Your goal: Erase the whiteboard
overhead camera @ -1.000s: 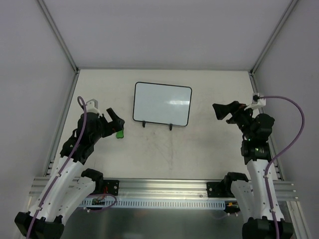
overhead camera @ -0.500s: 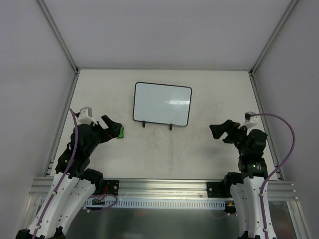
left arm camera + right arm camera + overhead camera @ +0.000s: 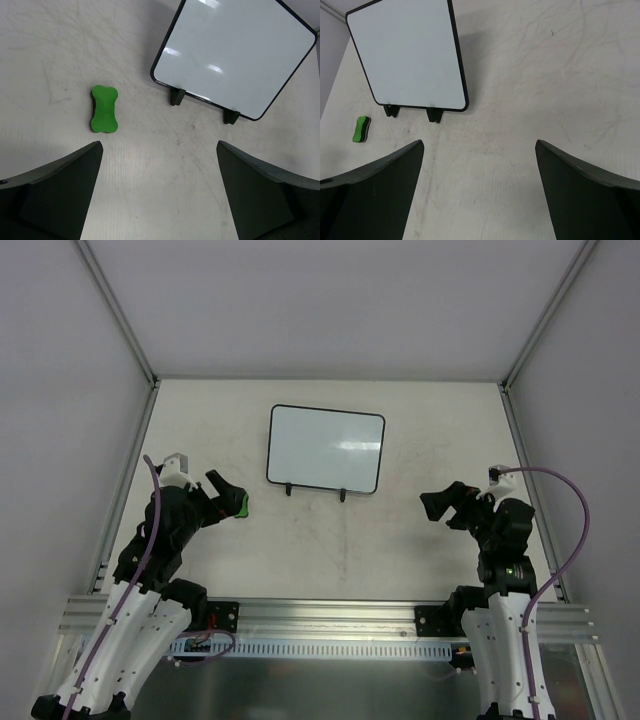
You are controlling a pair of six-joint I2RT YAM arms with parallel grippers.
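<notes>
eraser point(image 3: 241, 506) partly behind wide-apart left tool point(image 3: 228, 492), probably untouched; right tool point(image 3: 446, 503) also apart

Right fingers point(image 3: 436, 503) drew back toward the near edge (purple cable point(image 3: 583, 525) loop tighter now). Left fingers point(image 3: 217, 483) shifted slightly nearer too, wrist pulled in toward its base.

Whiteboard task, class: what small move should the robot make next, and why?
Probably draw both arms back to rest: the whiteboard shows no marks in any view, the green eraser lies free on the table, and the left gripper and right gripper are open, holding nothing.
</notes>
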